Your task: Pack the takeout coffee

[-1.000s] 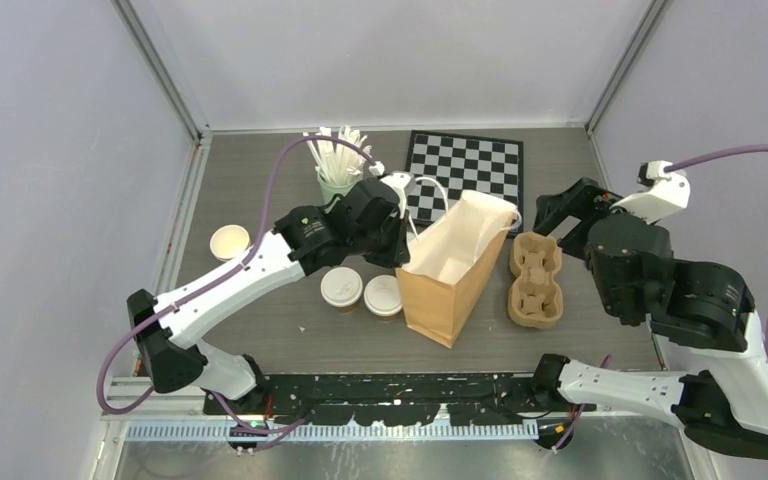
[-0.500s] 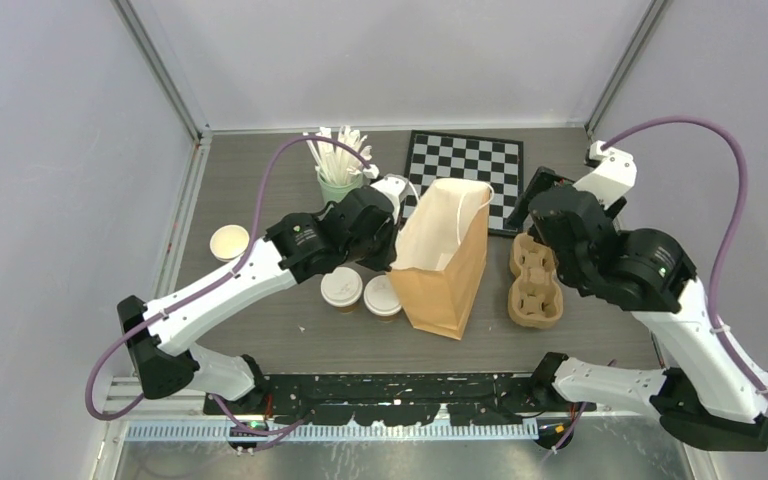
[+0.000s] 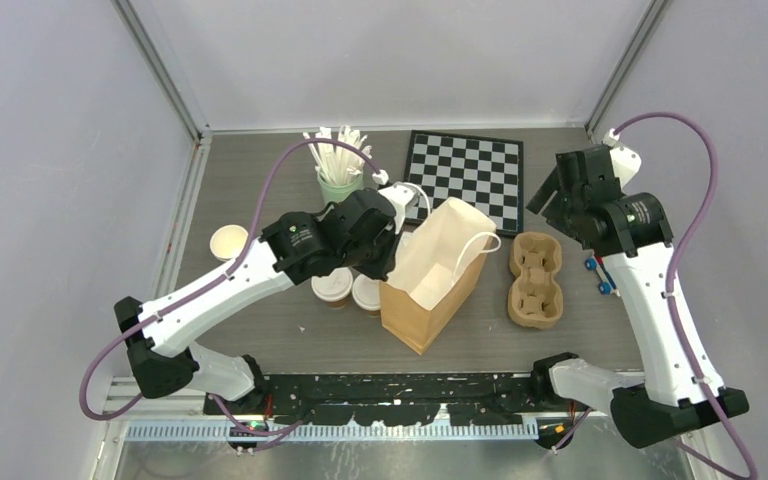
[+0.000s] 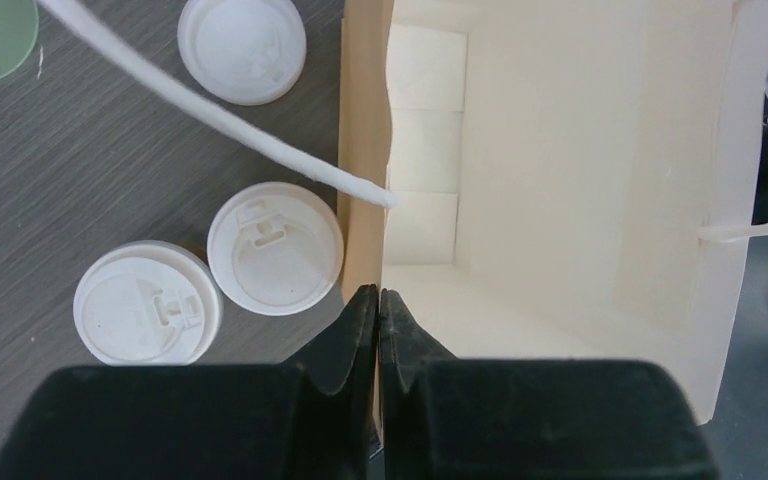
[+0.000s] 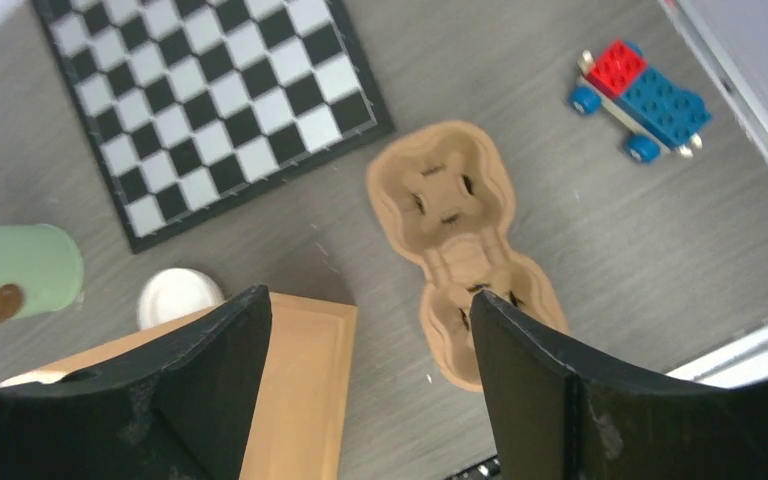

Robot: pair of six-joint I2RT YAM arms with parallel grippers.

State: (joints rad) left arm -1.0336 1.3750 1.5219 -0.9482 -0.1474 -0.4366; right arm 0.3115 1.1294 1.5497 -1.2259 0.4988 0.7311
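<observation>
Two takeout coffee cups with white lids (image 3: 332,285) (image 3: 365,293) stand side by side just left of an open brown paper bag (image 3: 430,280). In the left wrist view the same cups (image 4: 275,248) (image 4: 147,302) sit beside the bag's cream inside (image 4: 560,180). My left gripper (image 4: 378,297) is shut on the bag's left wall rim, which puts it in the top view (image 3: 390,250) at the bag's mouth. My right gripper (image 5: 368,298) is open and empty, raised (image 3: 548,195) above the table to the right of the bag.
A brown pulp cup tray (image 3: 535,280) lies right of the bag. A chessboard (image 3: 465,168) and a mint-green can of white sticks (image 3: 338,182) are behind. An open lidless cup (image 3: 228,241) stands far left. A toy block car (image 5: 645,100) sits by the right edge, and a loose white lid (image 4: 242,48) lies near the can.
The left gripper has pulled the bag's mouth slightly leftward and the bag now leans with its base nearer. The right arm has swung down.
</observation>
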